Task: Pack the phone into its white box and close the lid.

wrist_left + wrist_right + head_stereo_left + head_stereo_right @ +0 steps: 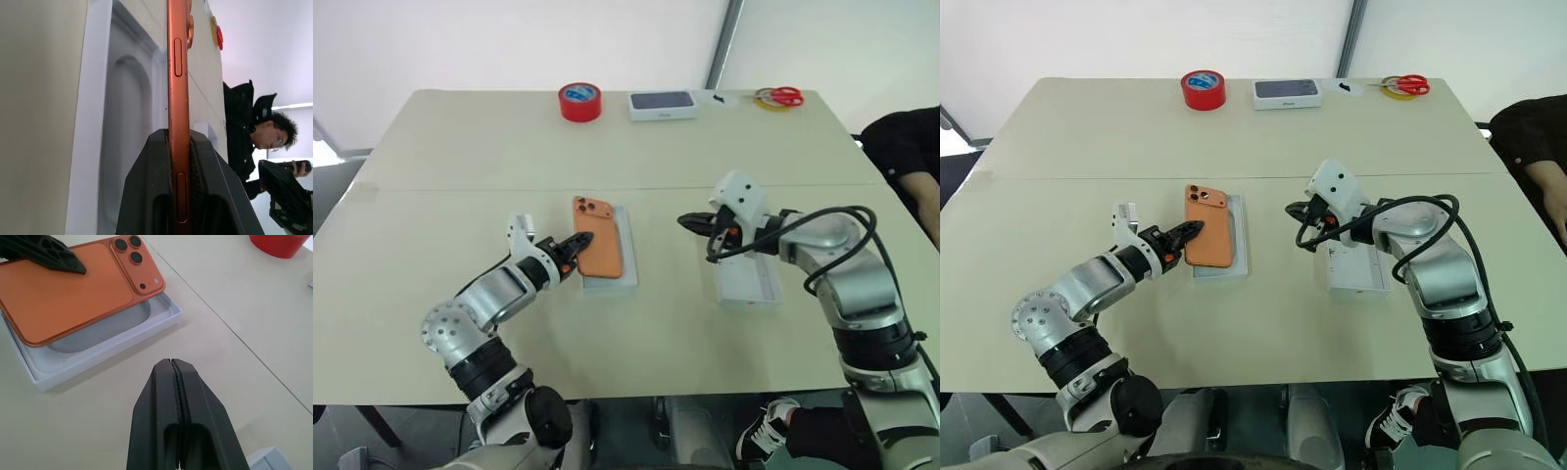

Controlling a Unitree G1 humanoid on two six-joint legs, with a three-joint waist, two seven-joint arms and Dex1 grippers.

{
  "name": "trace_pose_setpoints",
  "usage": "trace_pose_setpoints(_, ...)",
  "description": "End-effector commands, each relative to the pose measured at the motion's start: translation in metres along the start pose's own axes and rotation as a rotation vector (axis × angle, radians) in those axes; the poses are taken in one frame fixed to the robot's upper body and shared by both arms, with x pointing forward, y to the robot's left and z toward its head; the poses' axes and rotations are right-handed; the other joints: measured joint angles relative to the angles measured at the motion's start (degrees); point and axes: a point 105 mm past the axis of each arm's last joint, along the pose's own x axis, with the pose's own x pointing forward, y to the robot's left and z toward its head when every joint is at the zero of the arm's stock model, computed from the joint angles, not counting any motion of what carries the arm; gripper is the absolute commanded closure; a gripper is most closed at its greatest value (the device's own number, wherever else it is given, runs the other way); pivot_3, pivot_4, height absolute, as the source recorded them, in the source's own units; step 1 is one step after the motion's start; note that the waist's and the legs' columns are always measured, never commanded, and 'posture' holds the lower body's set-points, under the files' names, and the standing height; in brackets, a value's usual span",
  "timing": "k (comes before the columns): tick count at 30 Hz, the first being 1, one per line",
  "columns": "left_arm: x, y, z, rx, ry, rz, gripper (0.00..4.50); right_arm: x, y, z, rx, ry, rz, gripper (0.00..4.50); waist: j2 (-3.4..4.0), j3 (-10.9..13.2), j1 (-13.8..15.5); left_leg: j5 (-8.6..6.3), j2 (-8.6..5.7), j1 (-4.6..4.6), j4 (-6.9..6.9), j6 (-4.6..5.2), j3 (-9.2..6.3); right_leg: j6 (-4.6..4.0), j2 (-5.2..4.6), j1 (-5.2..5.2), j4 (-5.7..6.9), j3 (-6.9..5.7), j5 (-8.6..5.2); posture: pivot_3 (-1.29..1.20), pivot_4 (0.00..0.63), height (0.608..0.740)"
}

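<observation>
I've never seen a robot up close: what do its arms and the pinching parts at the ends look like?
Both arms are silver-grey metal with black joint rings. Each ends in a white block carrying the left gripper or right gripper, with two black wedge-shaped jaws and small orange details. A black cable loops along the right arm.

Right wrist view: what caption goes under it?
Shut right gripper hangs beside shallow white cardboard box as left gripper holds orange phone over it.

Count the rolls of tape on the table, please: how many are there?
2. A red tape roll stands at the far edge of the table, left of the white box with a dark phone picture. A yellow roll lies to the right, under red scissors.
</observation>
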Motion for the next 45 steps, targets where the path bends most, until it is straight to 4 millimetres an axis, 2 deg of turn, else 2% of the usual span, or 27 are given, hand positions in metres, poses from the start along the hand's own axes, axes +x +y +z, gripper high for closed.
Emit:
trace_pose_setpoints(1, 0.002, -0.009, -0.002, 0.024, 0.014, -0.039, 4.46, -0.006, -0.003, 0.007, -0.028, -0.027, -0.015, 4.50, 0.00, 0.00, 0.15, 0.00, 0.00, 0.00, 0.00, 0.00, 0.00, 0.00, 0.00, 0.00, 0.00, 0.00, 0.00, 0.00, 0.150, 0.732)
trace_pose_setpoints(14, 0.017, -0.010, -0.019, 0.043, 0.075, -0.019, 4.46, -0.004, 0.001, 0.002, -0.034, -0.019, 0.000, 4.50, 0.00, 0.00, 1.03, 0.00, 0.00, 0.00, 0.06, 0.00, 0.01, -0.04, -0.02, 0.02, -0.01, 0.04, -0.02, 0.00, 0.150, 0.732)
trace_pose_setpoints(24, 0.020, -0.008, -0.020, 0.028, 0.065, -0.013, 4.46, -0.002, 0.006, 0.001, -0.033, -0.020, 0.010, 4.50, 0.00, 0.00, 0.99, 0.00, 0.00, 0.00, 0.06, 0.00, 0.01, -0.04, -0.01, 0.02, -0.01, 0.04, -0.02, 0.00, 0.150, 0.732)
trace_pose_setpoints(26, 0.019, -0.008, -0.019, 0.029, 0.064, -0.014, 3.51, -0.001, 0.006, 0.001, -0.034, -0.021, 0.013, 4.50, 0.00, 0.00, 0.98, 0.00, 0.00, 0.00, 0.06, 0.01, 0.02, -0.04, -0.01, 0.02, -0.01, 0.04, -0.02, 0.00, 0.150, 0.732)
trace_pose_setpoints(27, 0.019, -0.008, -0.019, 0.030, 0.064, -0.014, 3.18, 0.000, 0.007, 0.001, -0.034, -0.021, 0.015, 4.50, 0.00, 0.00, 0.98, 0.00, 0.00, 0.00, 0.06, 0.01, 0.02, -0.04, -0.01, 0.02, -0.01, 0.04, -0.02, 0.00, 0.150, 0.732)
trace_pose_setpoints(33, 0.015, -0.013, -0.017, 0.042, 0.060, -0.035, 0.13, 0.001, 0.008, 0.002, -0.037, -0.021, 0.020, 4.50, 0.01, -0.01, 1.00, 0.01, 0.02, 0.03, 0.07, 0.01, 0.01, -0.04, -0.01, 0.05, 0.00, 0.04, -0.02, 0.00, 0.150, 0.732)
trace_pose_setpoints(37, 0.006, -0.025, -0.008, 0.059, 0.047, -0.088, 0.05, 0.001, 0.009, 0.002, -0.042, -0.020, 0.023, 4.50, 0.01, -0.01, 0.88, 0.01, 0.03, 0.06, 0.07, 0.01, -0.01, -0.04, -0.01, 0.08, 0.02, 0.04, -0.02, 0.00, 0.150, 0.732)
trace_pose_setpoints(45, -0.013, -0.032, 0.017, 0.123, 0.031, -0.088, 0.05, 0.004, 0.011, 0.006, -0.063, -0.021, 0.036, 4.50, 0.02, -0.01, 0.98, 0.01, 0.04, 0.05, 0.07, 0.00, -0.01, -0.05, -0.03, 0.06, 0.03, 0.04, -0.02, 0.00, 0.150, 0.732)
